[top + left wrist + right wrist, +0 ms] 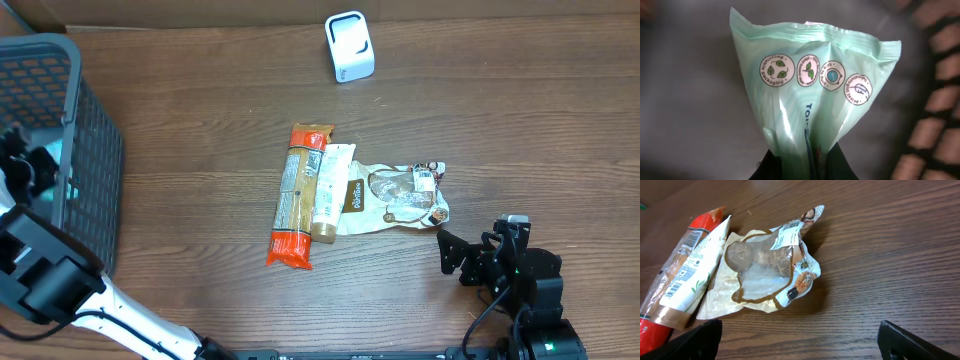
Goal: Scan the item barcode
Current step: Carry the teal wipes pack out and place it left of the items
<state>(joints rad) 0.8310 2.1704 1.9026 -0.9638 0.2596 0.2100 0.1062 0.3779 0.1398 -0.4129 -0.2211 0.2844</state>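
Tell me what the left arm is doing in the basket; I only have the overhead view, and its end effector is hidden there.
Observer: The left end effector is shut on a pale green packet, pinching its lower end.
Operator: Does a barcode face that wrist camera?
Observer: None shows. That face carries four round emblems, one reading "Recyclable Packaging".
Operator: Is the packet clear of the basket?
Observer: I cannot say for sure, but the basket wall shows blurred to the right of the packet.
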